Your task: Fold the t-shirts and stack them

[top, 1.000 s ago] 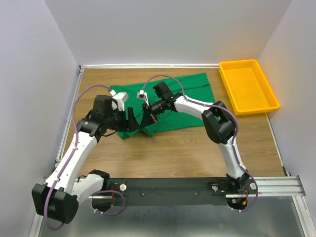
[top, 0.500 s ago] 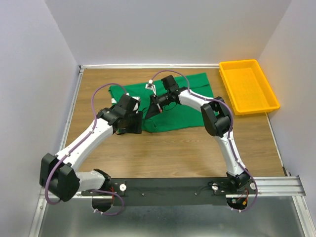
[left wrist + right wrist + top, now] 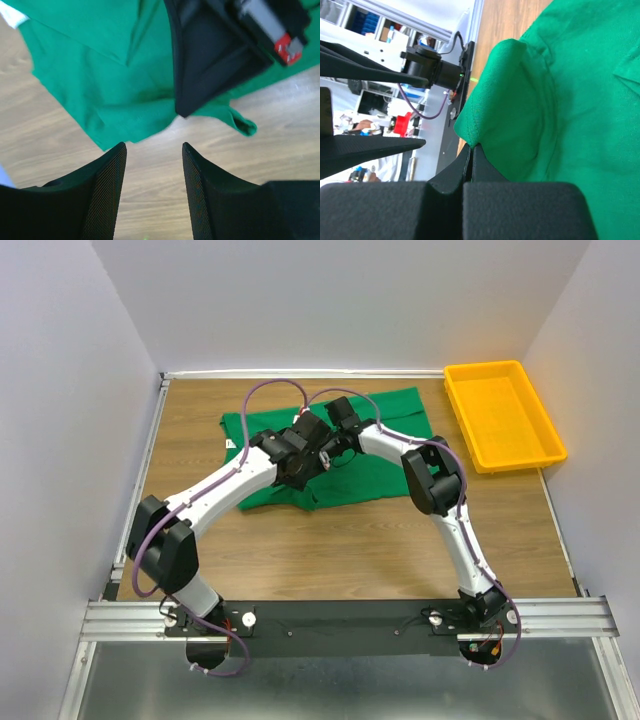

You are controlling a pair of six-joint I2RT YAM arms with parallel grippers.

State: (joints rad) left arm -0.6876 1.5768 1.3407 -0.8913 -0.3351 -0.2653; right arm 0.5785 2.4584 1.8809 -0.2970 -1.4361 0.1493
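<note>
Centre frame, the left gripper (image 3: 154,150) hangs part open and empty over the desk (image 3: 280,150), seemingly poised for the near hem. Beyond it the right gripper (image 3: 471,150) is clamped on a raised fold of the shirt (image 3: 395,410), spread at upper centre.

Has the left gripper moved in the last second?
Yes: from above, the left gripper has swung right across the shirt, toward the tray.
</note>
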